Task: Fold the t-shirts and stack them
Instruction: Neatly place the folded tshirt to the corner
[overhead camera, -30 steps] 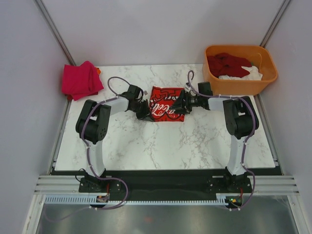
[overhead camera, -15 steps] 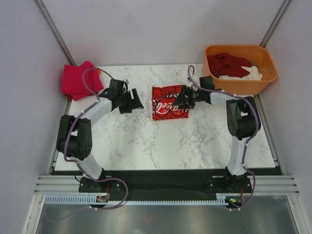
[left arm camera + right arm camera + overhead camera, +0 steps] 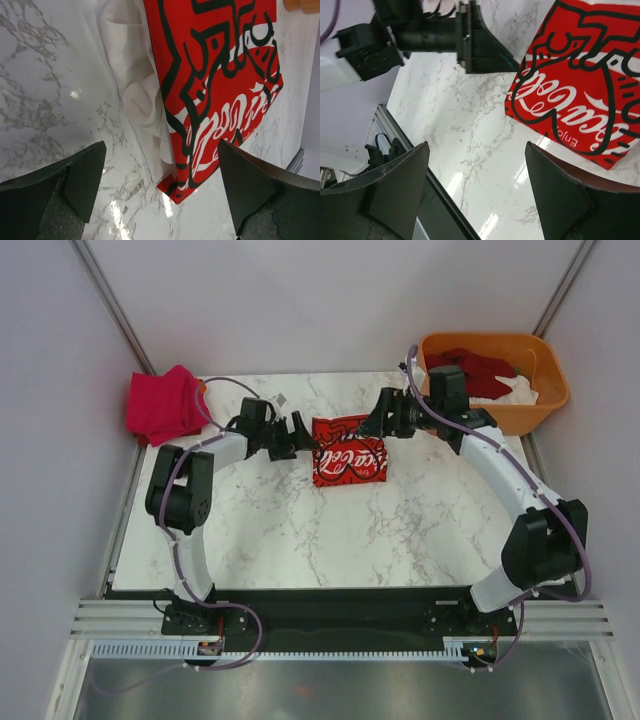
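Observation:
A folded white t-shirt with a red printed panel (image 3: 349, 450) lies flat at the middle of the marble table (image 3: 300, 530). My left gripper (image 3: 302, 434) sits just off its left edge, open and holding nothing. The left wrist view shows its red print (image 3: 220, 75) and white folds (image 3: 135, 95) between and beyond the spread fingers (image 3: 82, 180). My right gripper (image 3: 377, 426) hovers over the shirt's upper right corner, open and empty. In the right wrist view the print (image 3: 580, 105) lies at the upper right, clear of the fingers (image 3: 560, 195). A bright pink-red t-shirt (image 3: 165, 403) lies folded at the far left corner.
An orange tub (image 3: 432, 385) stands at the back right with a dark red t-shirt (image 3: 480, 370) and a white one (image 3: 517, 392) inside. The left gripper (image 3: 470, 40) shows at the top of the right wrist view. Walls close in on both sides.
The left gripper opened, let go of the printed shirt, swung left and came back to its left edge. The right arm stretched out, its gripper rising off the shirt and opening wider.

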Controlling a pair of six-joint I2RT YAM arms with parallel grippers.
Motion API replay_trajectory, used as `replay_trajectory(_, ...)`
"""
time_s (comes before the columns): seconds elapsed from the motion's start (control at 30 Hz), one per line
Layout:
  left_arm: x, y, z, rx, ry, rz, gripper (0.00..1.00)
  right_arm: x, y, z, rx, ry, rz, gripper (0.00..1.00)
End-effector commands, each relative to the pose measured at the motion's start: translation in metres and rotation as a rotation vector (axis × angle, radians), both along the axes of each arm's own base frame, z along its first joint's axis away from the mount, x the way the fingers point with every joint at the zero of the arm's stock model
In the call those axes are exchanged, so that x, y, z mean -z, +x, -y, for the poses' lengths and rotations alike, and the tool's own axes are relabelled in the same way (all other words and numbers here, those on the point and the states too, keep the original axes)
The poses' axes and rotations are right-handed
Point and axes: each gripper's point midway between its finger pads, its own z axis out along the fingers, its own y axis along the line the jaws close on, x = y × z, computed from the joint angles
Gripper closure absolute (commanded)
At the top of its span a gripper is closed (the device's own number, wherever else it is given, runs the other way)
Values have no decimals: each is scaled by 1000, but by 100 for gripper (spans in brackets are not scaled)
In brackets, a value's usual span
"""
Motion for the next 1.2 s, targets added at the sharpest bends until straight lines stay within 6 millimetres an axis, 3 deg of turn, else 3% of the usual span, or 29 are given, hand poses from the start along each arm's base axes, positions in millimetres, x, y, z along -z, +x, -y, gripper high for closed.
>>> replay_trajectory(0.0, -13, 16, 31, 80, -128, 80, 0, 7, -27, 2, -6, -13, -45, 14)
replay_trajectory(0.03, 2, 16, 30, 77, -122, 52, 0, 8, -32, 2, -11, -18, -48, 14)
replay_trajectory(0.23, 27, 15, 34, 83, -111, 7, 0, -3, -47, 7, -22, -32, -29, 14)
replay_trajectory(0.27, 38, 14, 37, 88, -106, -13, 0, -4, -49, 7, -22, -32, -29, 14)
replay_trajectory(0.53, 61, -1, 76, 167, -97, -45, 0, -8, -57, 10, -23, -37, -17, 14)
replay_trajectory(0.57, 64, 6, 77, 40, -108, -133, 32, -6, -57, 11, -23, -42, -18, 14)
replay_trajectory(0.6, 64, 5, 81, 44, -108, -134, 40, -5, -58, 12, -23, -47, -18, 14)
replay_trajectory(0.63, 70, 3, 86, 45, -108, -148, 65, -3, -58, 12, -22, -50, -21, 14)
replay_trajectory(0.67, 69, 5, 88, 44, -113, -150, 77, -2, -60, 13, -22, -53, -22, 14)
replay_trajectory(0.7, 74, 5, 89, 41, -113, -161, 98, 0, -61, 13, -23, -56, -22, 14)
replay_trajectory(0.73, 74, 6, 91, 39, -119, -169, 98, 0, -62, 14, -23, -57, -21, 14)
replay_trajectory(0.83, 64, 14, 96, 65, -143, -153, 98, 2, -64, 15, -22, -58, -24, 13)
replay_trajectory(0.93, 41, 25, 90, 78, -152, -125, 98, -2, -66, 15, -20, -50, -21, 13)
replay_trajectory(1.0, 16, 33, 83, 79, -157, -94, 98, -6, -68, 14, -21, -41, -14, 13)
replay_trajectory(1.07, -11, 49, 63, 54, -160, -39, 98, -12, -71, 14, -24, -31, -4, 13)
replay_trajectory(1.13, -18, 56, 36, 23, -127, -45, 98, -18, -74, 14, -25, -23, 6, 13)
replay_trajectory(1.17, -31, 64, 29, 25, -130, -26, 98, -19, -75, 14, -22, -19, 6, 13)
